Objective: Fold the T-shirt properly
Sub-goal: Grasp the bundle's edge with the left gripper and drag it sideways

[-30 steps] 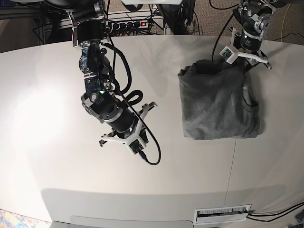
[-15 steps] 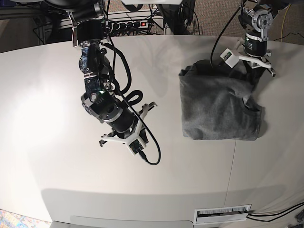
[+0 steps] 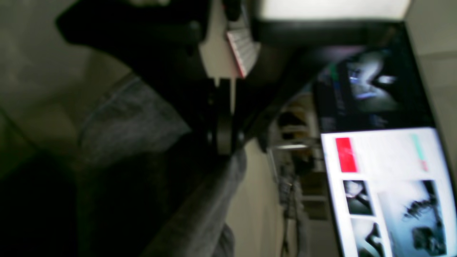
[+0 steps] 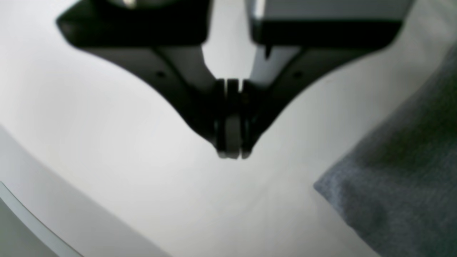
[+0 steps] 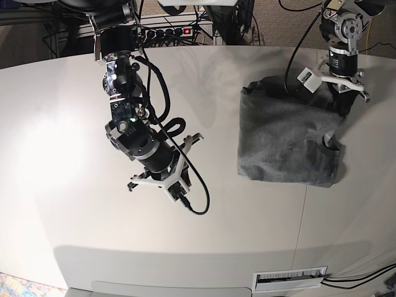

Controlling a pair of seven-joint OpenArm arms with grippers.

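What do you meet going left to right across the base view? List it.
Right gripper → T-shirt → left gripper, all over the table.

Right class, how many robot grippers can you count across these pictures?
2. The left gripper is shut on the far right edge of the heather-grey cotton T-shirt; the right gripper hangs shut over the white table.

T-shirt point(image 5: 286, 141) on table point(image 5: 74, 235), right of right claw point(image 5: 162, 166).
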